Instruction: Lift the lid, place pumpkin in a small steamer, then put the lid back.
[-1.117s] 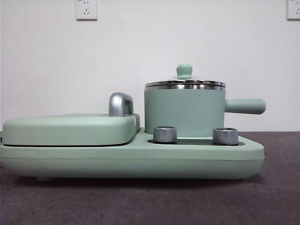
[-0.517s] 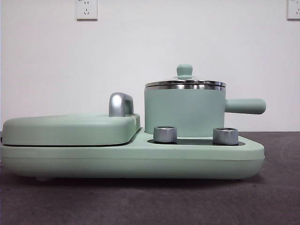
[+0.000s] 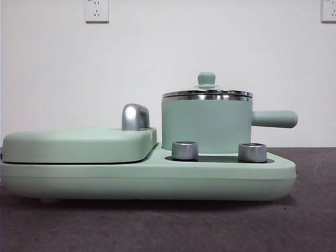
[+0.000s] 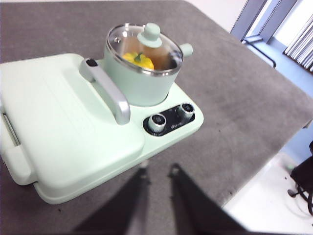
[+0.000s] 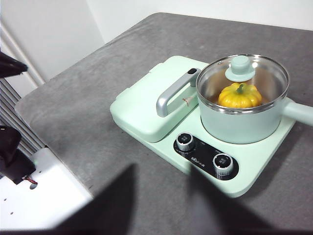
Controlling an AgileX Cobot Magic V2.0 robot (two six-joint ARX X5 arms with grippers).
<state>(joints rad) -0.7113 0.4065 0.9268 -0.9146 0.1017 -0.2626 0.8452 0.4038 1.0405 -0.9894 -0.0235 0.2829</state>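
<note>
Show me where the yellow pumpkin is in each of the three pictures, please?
Front view: the pumpkin is not visible; the small steamer has opaque walls that hide its inside.
Left wrist view: pumpkin lies inside the steamer, seen through the glass lid.
Right wrist view: pumpkin sits inside the steamer, under the lid.
Shared landmark: the lid's mint-green knob, on top of the steamer in every view.

The steamer [image 3: 206, 126] is a mint-green round pot with a steel rim; it stands upright and its straight handle [image 3: 274, 118] sticks out to the side. The lid [image 5: 242, 81] – clear glass, steel edge, mint-green knob [image 3: 206, 79] – sits closed and level on the steamer. The pumpkin [image 5: 239, 95], yellow-orange with a green stem, lies inside the steamer, seen through the glass.
</note>
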